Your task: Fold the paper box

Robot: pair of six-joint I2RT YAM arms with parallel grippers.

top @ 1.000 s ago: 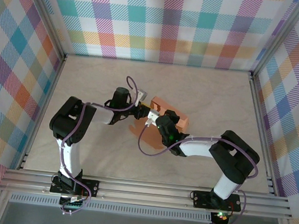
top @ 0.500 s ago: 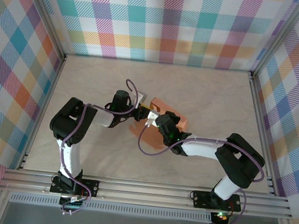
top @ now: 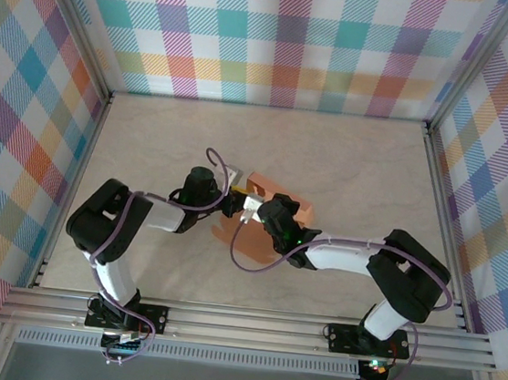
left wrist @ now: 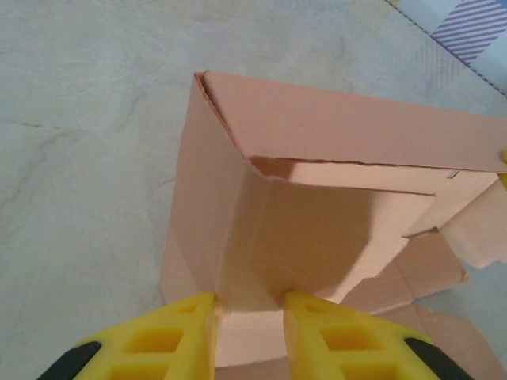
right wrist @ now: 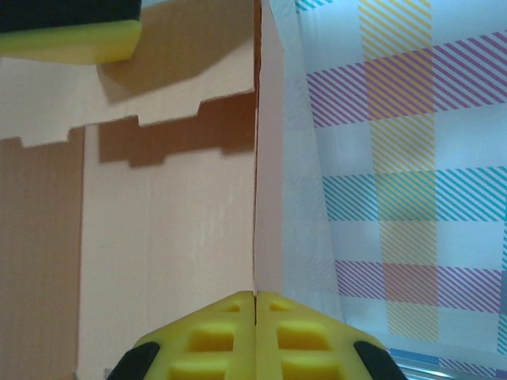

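Since one second ago, your left arm has swung its elbow to the left and closer to the bases, and both grippers, together with the box, have shifted a little to the left. The salmon-orange, thin card paper box (top: 257,183) is near the middle of the pale marbled table (top: 358,165), between the two wrists. It is half folded, with some walls raised and some flaps loose. Your left gripper (top: 237,205) has its yellow fingers (left wrist: 186,332) on both sides of one raised panel but does not grip it. Your right gripper (top: 265,211) is fully clenched. A thin wall of the box, seen edge-on, runs into the seam between its fingertips, so it pinches this wall.
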